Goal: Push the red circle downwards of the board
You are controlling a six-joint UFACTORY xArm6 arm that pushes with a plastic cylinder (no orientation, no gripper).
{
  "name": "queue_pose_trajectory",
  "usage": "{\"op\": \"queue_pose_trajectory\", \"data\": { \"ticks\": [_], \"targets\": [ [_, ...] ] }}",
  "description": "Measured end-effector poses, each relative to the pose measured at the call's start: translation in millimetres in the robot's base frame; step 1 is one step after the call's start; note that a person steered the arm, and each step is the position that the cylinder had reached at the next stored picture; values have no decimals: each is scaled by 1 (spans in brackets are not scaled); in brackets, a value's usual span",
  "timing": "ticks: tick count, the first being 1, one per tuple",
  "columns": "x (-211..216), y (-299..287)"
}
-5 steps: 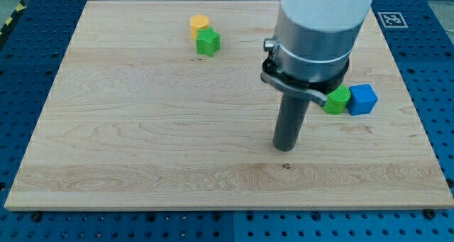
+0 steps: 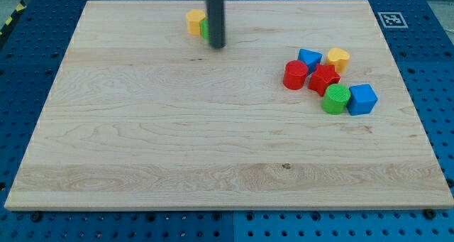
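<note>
The red circle (image 2: 295, 75) sits at the view's right on the wooden board (image 2: 142, 128), at the left end of a cluster of blocks. My tip (image 2: 217, 46) is far from it, near the view's top, up and to the left. The rod stands in front of a green block (image 2: 203, 29), mostly hiding it, with an orange block (image 2: 194, 20) just to its left.
Next to the red circle lie a blue block (image 2: 309, 57), a yellow heart-like block (image 2: 338, 57), a red star-like block (image 2: 324, 79), a green round block (image 2: 336, 99) and a blue cube (image 2: 362, 99). The board's right edge is close to them.
My rod has moved from the board's middle right up and left to the green and orange blocks. The arm body no longer hides the right cluster. The green and orange blocks have shifted slightly up the board; the green round block and the blue cube look unmoved.
</note>
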State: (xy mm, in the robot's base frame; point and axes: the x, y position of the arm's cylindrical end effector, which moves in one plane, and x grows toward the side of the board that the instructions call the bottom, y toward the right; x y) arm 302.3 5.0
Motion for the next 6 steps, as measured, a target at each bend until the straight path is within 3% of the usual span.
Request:
{"op": "queue_pose_trajectory", "data": {
  "ticks": [1, 2, 6],
  "targets": [
    [-21, 92],
    [15, 115],
    [146, 108]
  ]
}}
